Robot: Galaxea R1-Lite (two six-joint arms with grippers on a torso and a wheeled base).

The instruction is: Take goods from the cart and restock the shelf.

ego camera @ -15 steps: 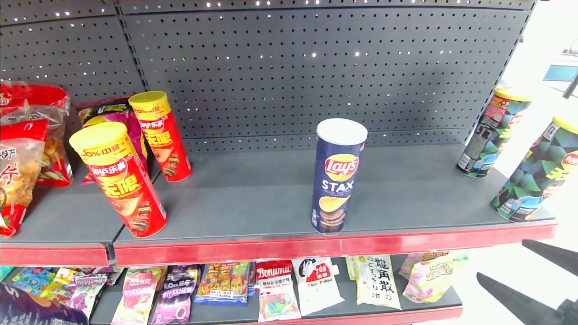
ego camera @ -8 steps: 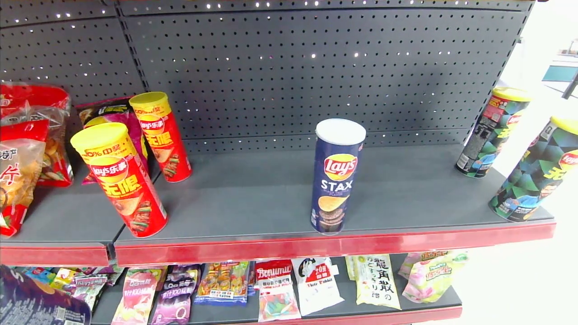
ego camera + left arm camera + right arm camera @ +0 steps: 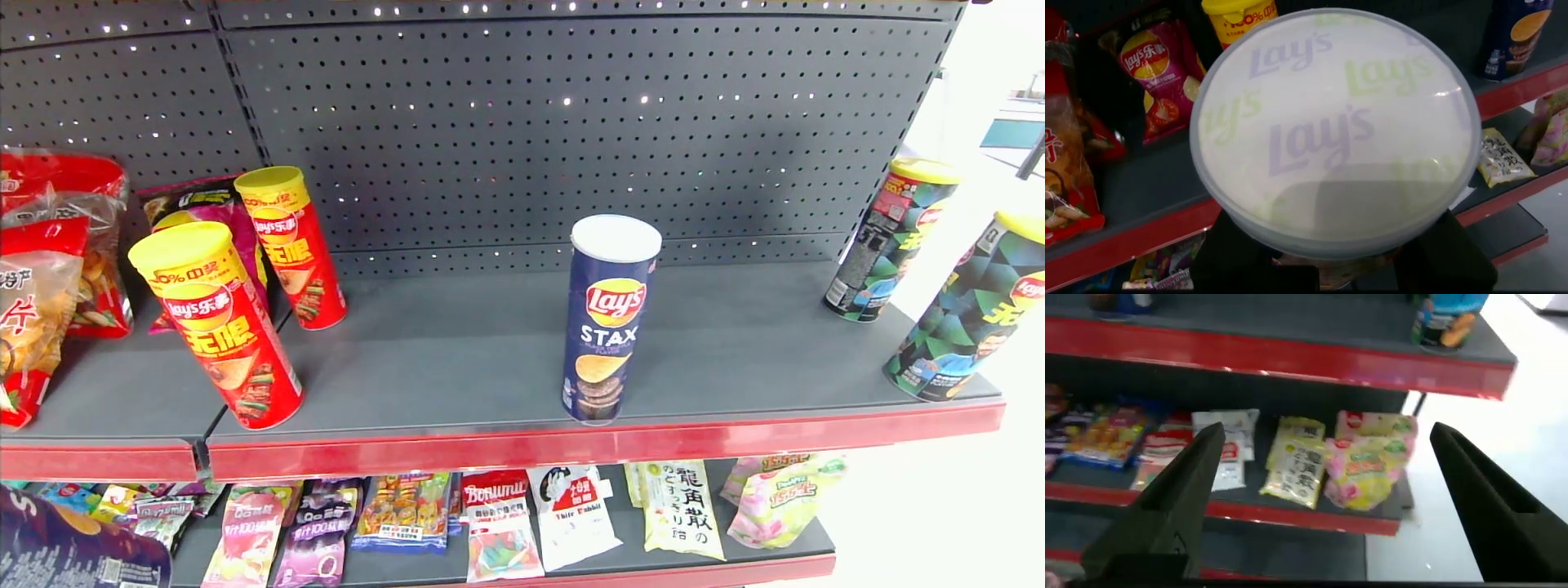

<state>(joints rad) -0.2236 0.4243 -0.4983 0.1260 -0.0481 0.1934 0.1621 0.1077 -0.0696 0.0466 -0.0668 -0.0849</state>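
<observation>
The left gripper [image 3: 1331,273] was clamped on a chip can [image 3: 1331,139] just below its white lid [image 3: 1290,98]. The lid faced the wrist camera and hid most of the fingers. In the head view the same dark can was cut off at the lower left corner, in front of and below the shelf [image 3: 457,359]. The right gripper [image 3: 1331,498] hung low with its two black fingers [image 3: 1176,506] spread wide, facing the lower shelf [image 3: 1290,513], where flat snack bags [image 3: 1302,461] lay in a row. On the upper shelf a blue can [image 3: 608,318] stood upright near the front edge. Two red cans [image 3: 216,327] stood to its left and two green-and-black cans [image 3: 890,237] at the right end. Chip bags [image 3: 41,278] crowded the far left, partly cut off.
</observation>
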